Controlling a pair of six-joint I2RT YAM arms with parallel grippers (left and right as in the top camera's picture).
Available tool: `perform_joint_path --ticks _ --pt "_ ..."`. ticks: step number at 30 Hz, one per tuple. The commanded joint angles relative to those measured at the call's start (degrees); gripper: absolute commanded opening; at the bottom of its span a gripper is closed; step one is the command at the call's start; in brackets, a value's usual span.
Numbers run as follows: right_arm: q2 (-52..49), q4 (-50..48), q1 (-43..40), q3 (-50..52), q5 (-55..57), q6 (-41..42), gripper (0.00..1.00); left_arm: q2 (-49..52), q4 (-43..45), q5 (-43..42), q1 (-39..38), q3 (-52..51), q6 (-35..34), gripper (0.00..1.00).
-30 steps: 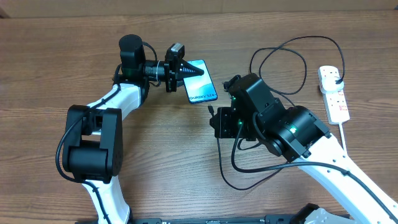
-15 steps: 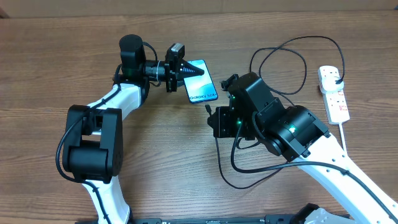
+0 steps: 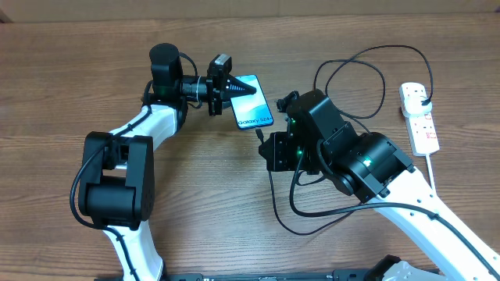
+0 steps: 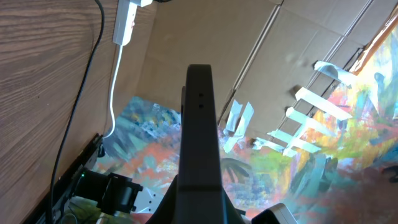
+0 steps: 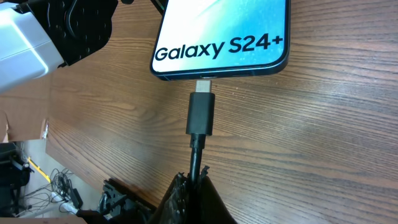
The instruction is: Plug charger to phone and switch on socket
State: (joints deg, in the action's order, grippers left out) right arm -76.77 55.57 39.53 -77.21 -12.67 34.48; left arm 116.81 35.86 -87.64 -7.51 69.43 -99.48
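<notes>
One charger [image 5: 201, 112] pinched in right tool [image 5: 194, 182] | tip at phone [image 5: 224, 37] | left tool [image 3: 248, 90] pressed together | socket [image 3: 419, 121] apart

Phone [image 5: 224, 34] screen reads "Galaxy S24+"; no other legible text.

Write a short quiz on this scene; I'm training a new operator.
1. True or false: the right gripper holds the charger.
2. The phone screen is: A lit, B dark, C cracked.
3. Which gripper sits at the phone's end away from the charger?
Key: 1 true; 2 A; 3 the left gripper.
</notes>
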Motion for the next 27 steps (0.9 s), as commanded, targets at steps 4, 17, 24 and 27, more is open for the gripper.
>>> perform_joint_path --ticks 4,17,24,27 --pt "0.24 -0.26 0.26 0.20 -0.24 -0.48 0.04 0.09 0.46 -0.94 -0.61 1.46 -1.75 0.04" --pt "0.24 -0.22 0.26 0.20 -0.24 -0.48 0.04 0.09 0.46 -0.92 -0.83 1.46 -2.99 0.04" --pt "0.24 0.07 0.26 0.20 1.09 -1.97 0.04 0.09 0.46 -1.40 -0.83 1.46 -2.99 0.04" --pt "0.24 0.44 0.26 0.20 4.09 -1.99 0.04 0.09 0.48 -2.43 -0.83 1.46 -2.95 0.04"
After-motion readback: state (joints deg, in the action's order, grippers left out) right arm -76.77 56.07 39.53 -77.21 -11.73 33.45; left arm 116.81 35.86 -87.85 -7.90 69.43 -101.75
